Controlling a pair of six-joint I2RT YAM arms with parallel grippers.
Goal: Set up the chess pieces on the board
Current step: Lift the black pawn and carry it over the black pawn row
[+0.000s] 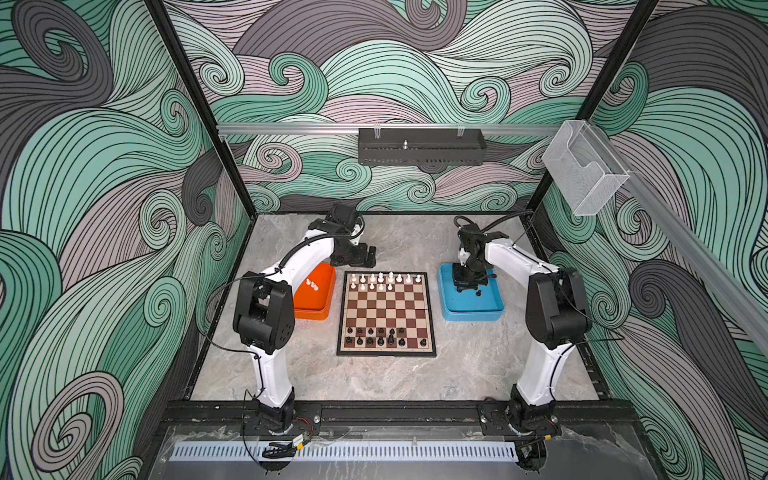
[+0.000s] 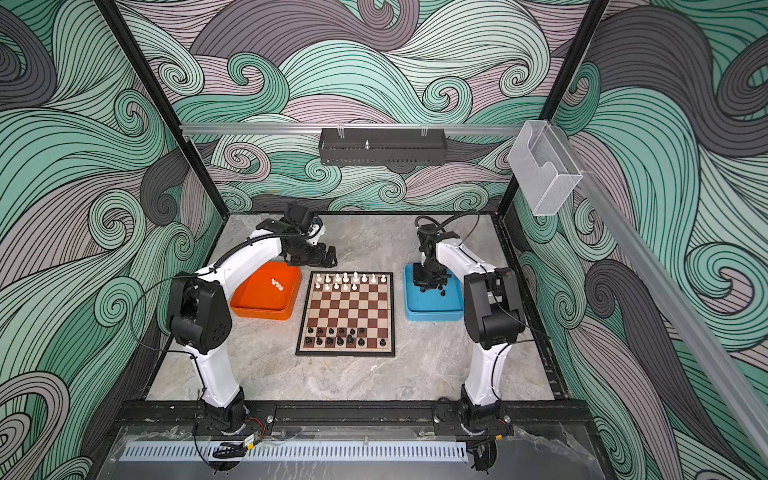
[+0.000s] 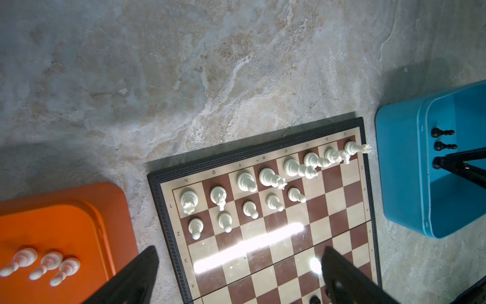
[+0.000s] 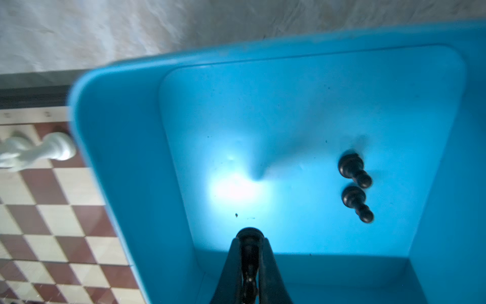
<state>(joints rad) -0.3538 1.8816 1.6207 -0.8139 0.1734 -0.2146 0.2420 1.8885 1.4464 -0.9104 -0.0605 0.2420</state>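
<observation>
Down in the blue tray (image 4: pixel 118 158) the right gripper (image 4: pixel 248 243) has its jaws pinched together on a black pawn (image 4: pixel 249 235), and the round base pokes out just past the tips. Whether that base touches the tray floor, I cannot tell. Off to one side of those jaws, well clear of them, two other black pawns (image 4: pixel 353 171) sit close together on the blue floor.

Over to the left gripper (image 3: pixel 239 250): jaws spread wide, nothing between them, hanging above the table by the white end of the board (image 3: pixel 328 210). The bare middle squares show in the gap. Just ahead of its tips stand the white pieces (image 3: pixel 246 181), a full back row with five pawns in front. Outside one finger lies the orange tray (image 3: pixel 65 223) with three white pawns (image 3: pixel 46 264) in a tight cluster; outside the opposite finger, the blue tray.

In both top views the board lies flat mid-table (image 1: pixel 374 374), with a tray just beside it on either side. The black pieces (image 1: pixel 380 336) fill part of two rows at the edge farthest from both sets of jaws.

The surface is grey marbled stone with beige veins, and glare streaks the board. All around are walls (image 1: pixel 104 208) of swirling teal, mauve and grey waves, with black frame posts. A silver rail carries a black perforated basket (image 1: pixel 422 147), and a white wire-mesh holder (image 1: pixel 586 170) hangs on the side rail
</observation>
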